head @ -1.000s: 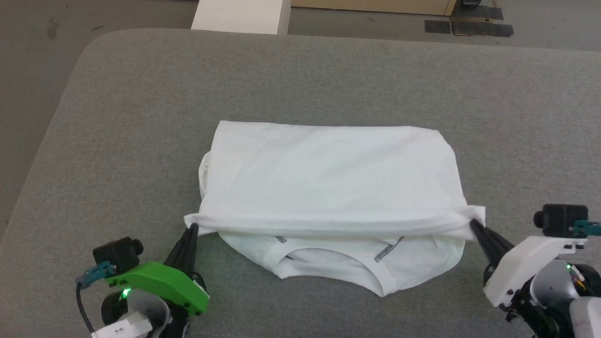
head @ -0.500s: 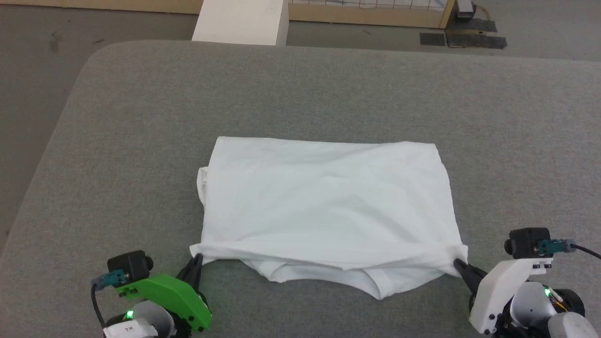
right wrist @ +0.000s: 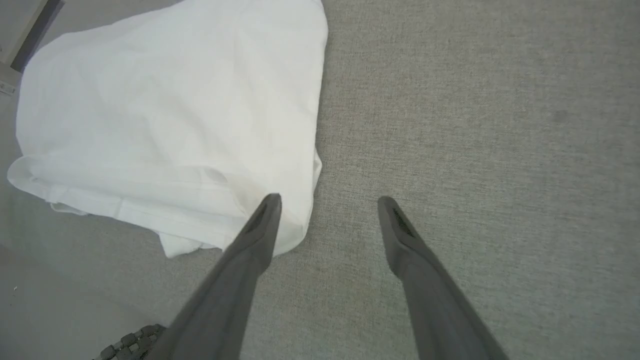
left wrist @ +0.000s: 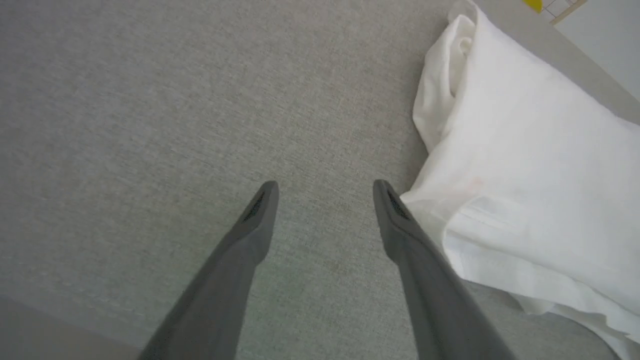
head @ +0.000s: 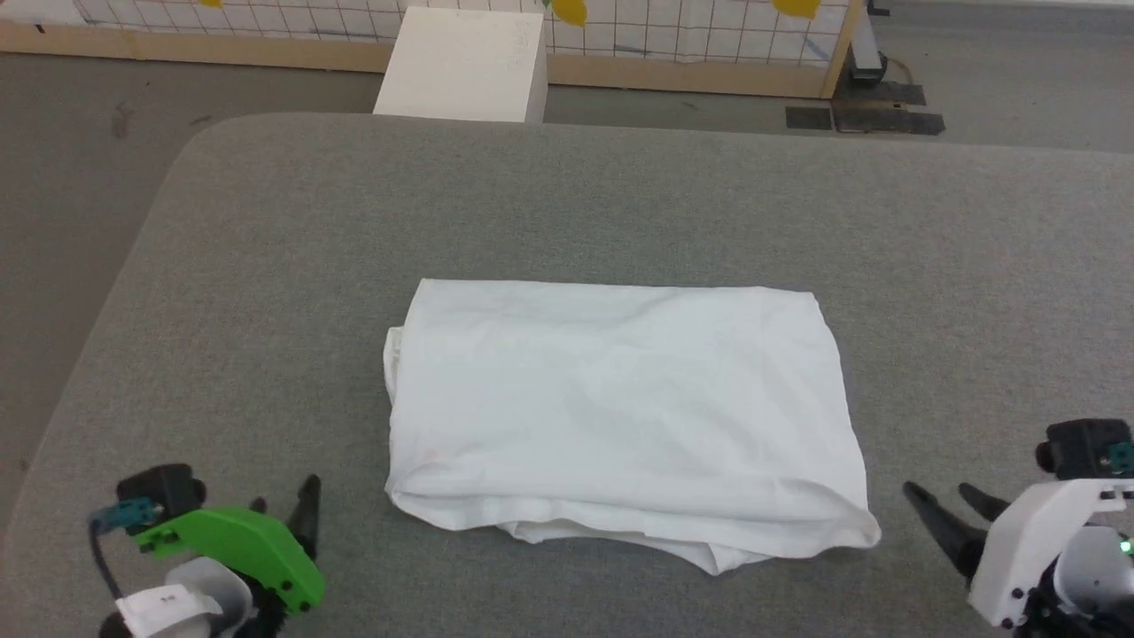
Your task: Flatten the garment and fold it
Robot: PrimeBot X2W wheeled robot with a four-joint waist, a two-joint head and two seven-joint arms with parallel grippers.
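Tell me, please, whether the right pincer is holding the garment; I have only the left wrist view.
Observer: No. The right pincer is open and holds nothing.
Operator: Thank you. Does the fold look tidy overall?
Observer: Mostly. In the head view the garment lies as a flat rectangle, but a lower layer pokes out along its near edge, right of the middle.
Operator: Is anything else close to it?
Observer: A white box stands beyond the far edge of the table, well apart from the garment.
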